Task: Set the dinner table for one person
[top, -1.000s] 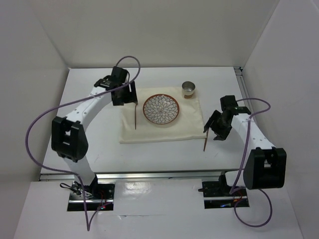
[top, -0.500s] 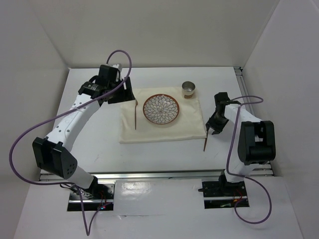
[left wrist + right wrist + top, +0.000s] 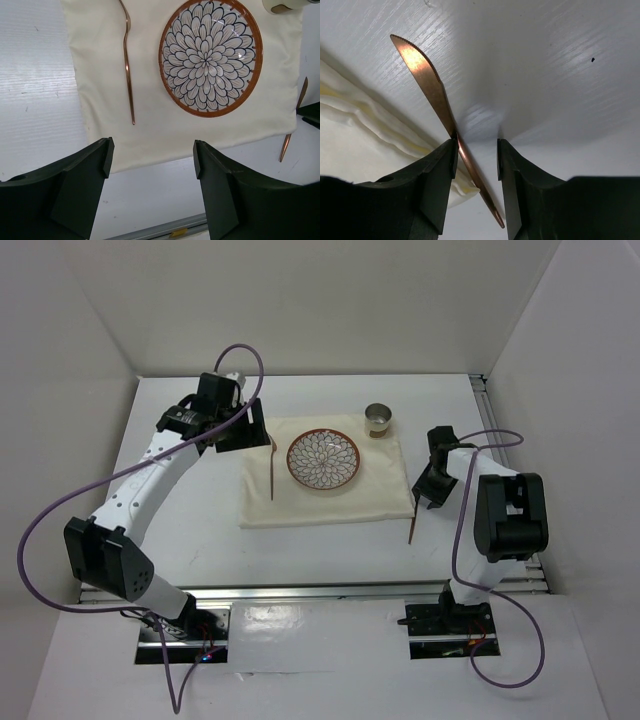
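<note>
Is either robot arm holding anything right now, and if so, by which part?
Nothing is gripped. The left gripper has empty jaws. The right gripper straddles the copper knife near its middle, with its jaws apart and not clamped on it.

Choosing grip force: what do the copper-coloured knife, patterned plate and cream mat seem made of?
The copper-coloured serrated knife looks like polished metal: it gleams with bright reflections. The round flower-patterned plate with a brown rim seems glazed ceramic, judging by glossy highlights. The cream rectangular placemat appears soft fabric: matt, with a rumpled edge.
</note>
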Robot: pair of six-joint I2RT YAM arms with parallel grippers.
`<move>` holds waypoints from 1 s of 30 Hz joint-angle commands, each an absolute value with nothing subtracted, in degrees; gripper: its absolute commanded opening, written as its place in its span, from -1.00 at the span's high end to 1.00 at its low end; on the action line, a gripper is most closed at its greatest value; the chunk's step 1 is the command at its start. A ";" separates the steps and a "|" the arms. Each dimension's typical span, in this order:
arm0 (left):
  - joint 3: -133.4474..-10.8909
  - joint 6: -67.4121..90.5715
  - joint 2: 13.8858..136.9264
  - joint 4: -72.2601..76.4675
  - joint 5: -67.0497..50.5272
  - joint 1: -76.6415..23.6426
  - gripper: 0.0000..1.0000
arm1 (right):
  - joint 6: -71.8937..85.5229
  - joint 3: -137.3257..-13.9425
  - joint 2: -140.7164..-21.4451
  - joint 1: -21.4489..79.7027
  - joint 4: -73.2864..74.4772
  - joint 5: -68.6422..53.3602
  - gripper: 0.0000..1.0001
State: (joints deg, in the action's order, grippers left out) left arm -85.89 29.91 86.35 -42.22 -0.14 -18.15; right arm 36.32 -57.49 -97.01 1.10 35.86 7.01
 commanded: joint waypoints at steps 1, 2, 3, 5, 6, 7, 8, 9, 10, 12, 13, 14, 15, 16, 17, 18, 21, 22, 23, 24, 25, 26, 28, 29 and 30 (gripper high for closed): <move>-85.43 28.83 84.02 -41.84 -0.88 -18.37 -0.64 | 34.72 -56.16 -97.38 0.79 34.19 11.68 0.04; -85.43 28.83 84.02 -41.84 -0.88 -18.37 -0.64 | 34.72 -56.16 -97.38 0.79 35.23 12.65 0.04; -85.43 28.83 84.02 -41.84 -0.88 -18.37 -0.64 | 34.72 -56.16 -97.38 0.79 35.77 13.87 0.04; -85.43 28.83 84.02 -41.84 -0.88 -18.37 -0.64 | 35.33 -56.68 -97.38 0.79 37.61 17.74 0.04; -85.43 28.83 84.02 -41.84 -0.88 -18.37 -0.64 | 35.85 -56.69 -97.38 0.79 38.40 18.97 0.04; -84.91 28.83 83.50 -41.84 -1.40 -18.37 -0.64 | 36.38 -57.39 -97.38 0.27 39.02 20.46 0.04; -84.90 28.83 83.50 -41.84 -1.41 -18.37 -0.64 | 36.39 -57.39 -96.25 0.26 39.98 20.48 0.04; -84.90 28.83 82.97 -41.84 -1.41 -18.37 -0.64 | 37.08 -57.39 -95.63 0.26 40.51 21.17 0.04; -84.90 28.83 82.97 -41.84 -1.41 -18.37 -0.64 | 37.09 -57.91 -93.71 0.26 40.52 20.57 0.04; -84.90 28.83 82.97 -41.84 -1.41 -18.37 -0.64 | 37.09 -57.92 -91.59 0.26 40.52 18.91 0.04; -84.90 28.83 82.45 -41.84 -1.41 -18.37 -0.64 | 37.09 -57.92 -90.63 0.26 40.52 17.16 0.04; -84.90 28.83 82.44 -41.84 -1.41 -18.37 -0.64 | 37.09 -57.92 -89.14 0.26 40.00 16.36 -0.01; -84.90 28.83 82.44 -41.84 -1.41 -18.37 -0.64 | 35.09 -57.92 -88.60 0.26 39.47 15.22 -0.05; -84.90 28.83 82.44 -41.84 -1.41 -18.37 -0.64 | 34.02 -57.92 -88.59 0.26 39.46 14.07 -0.08; -84.90 28.83 82.44 -41.84 -1.41 -18.37 -0.64 | 32.36 -57.92 -87.98 0.26 37.81 11.19 -0.13; -84.90 28.83 82.44 -41.84 -1.93 -18.37 -0.64 | 30.69 -57.92 -87.98 0.26 37.79 9.42 -0.23; -84.38 28.83 81.83 -41.84 -1.41 -18.37 -0.64 | 27.42 -57.39 -90.60 0.26 39.28 6.42 -0.37; -84.38 28.83 81.83 -41.84 -1.41 -18.37 -0.64 | 27.42 -56.87 -91.92 0.26 39.90 6.42 -0.40; -83.85 28.83 81.83 -41.84 -1.41 -18.37 -0.64 | 27.42 -56.87 -92.46 0.26 40.69 6.94 -0.40; -83.85 28.83 81.83 -41.84 -1.41 -18.37 -0.64 | 27.42 -56.08 -92.46 0.26 40.69 6.94 -0.42; -83.85 28.83 81.83 -41.84 -1.41 -18.37 -0.64 | 28.64 -56.07 -93.16 0.26 40.69 6.94 -0.42; -83.85 28.83 81.83 -41.84 -1.41 -18.37 -0.64 | 29.44 -55.12 -93.16 0.26 40.69 6.94 -0.42; -83.24 28.83 81.83 -41.23 -1.41 -18.37 -0.64 | 30.84 -54.40 -93.69 0.26 41.22 6.94 -0.42; -83.23 28.83 81.30 -41.22 -1.41 -18.37 -0.64 | 31.46 -53.62 -93.69 0.26 41.22 6.42 -0.42; -83.23 28.83 81.30 -41.22 -1.41 -18.37 -0.64 | 31.46 -52.83 -93.69 0.26 40.52 6.42 -0.39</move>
